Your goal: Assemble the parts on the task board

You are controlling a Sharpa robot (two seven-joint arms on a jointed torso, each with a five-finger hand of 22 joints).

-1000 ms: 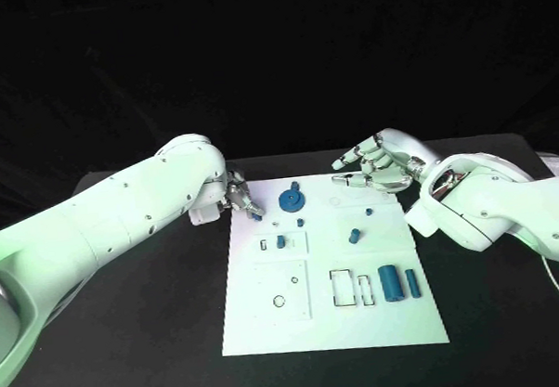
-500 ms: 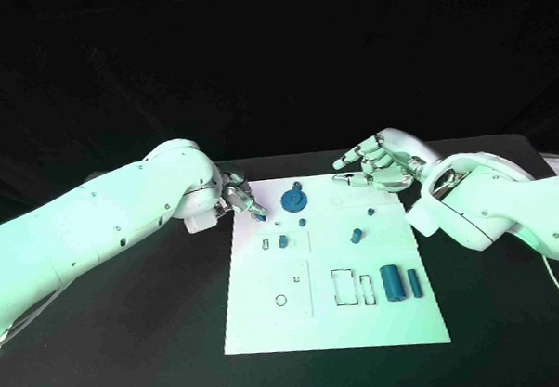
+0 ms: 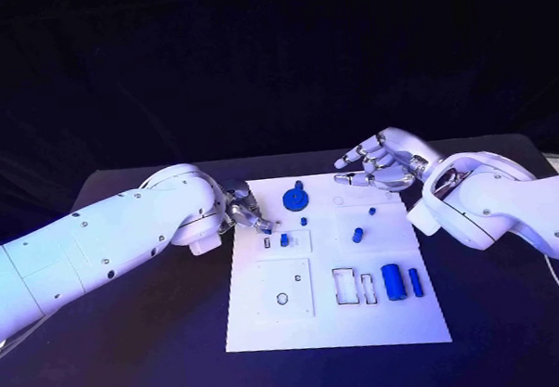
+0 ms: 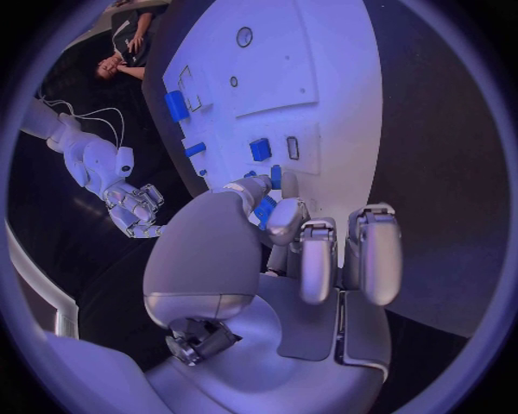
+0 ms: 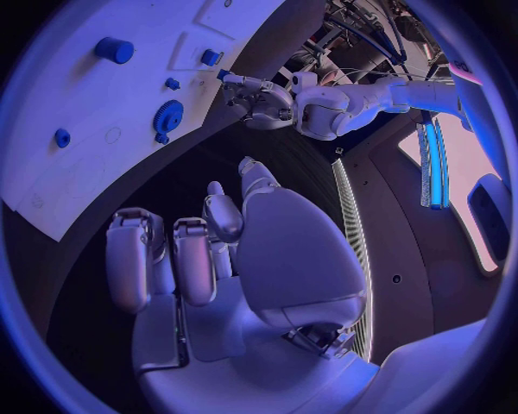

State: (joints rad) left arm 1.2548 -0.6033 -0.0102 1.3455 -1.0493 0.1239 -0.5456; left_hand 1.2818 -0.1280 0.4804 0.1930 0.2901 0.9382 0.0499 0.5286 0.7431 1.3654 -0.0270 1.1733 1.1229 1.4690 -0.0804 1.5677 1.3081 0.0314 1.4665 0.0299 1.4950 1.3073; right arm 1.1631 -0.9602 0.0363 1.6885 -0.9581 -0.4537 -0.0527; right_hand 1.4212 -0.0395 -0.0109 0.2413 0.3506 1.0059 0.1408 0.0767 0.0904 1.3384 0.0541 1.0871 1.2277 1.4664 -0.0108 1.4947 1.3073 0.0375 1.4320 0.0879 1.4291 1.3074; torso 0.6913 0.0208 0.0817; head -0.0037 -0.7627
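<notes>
The head camera looks down from above; each wrist camera sits close behind its hand; all share the flat white rectangular task board (image 3: 331, 272) (image 4: 313, 78) (image 5: 97, 112).

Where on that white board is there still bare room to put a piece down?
The task board's near strip, below the cutouts and the two lying blue cylinders, is bare. The far end is crowded: the blue gear and small blue pieces lie between the left hand and right hand.
</notes>
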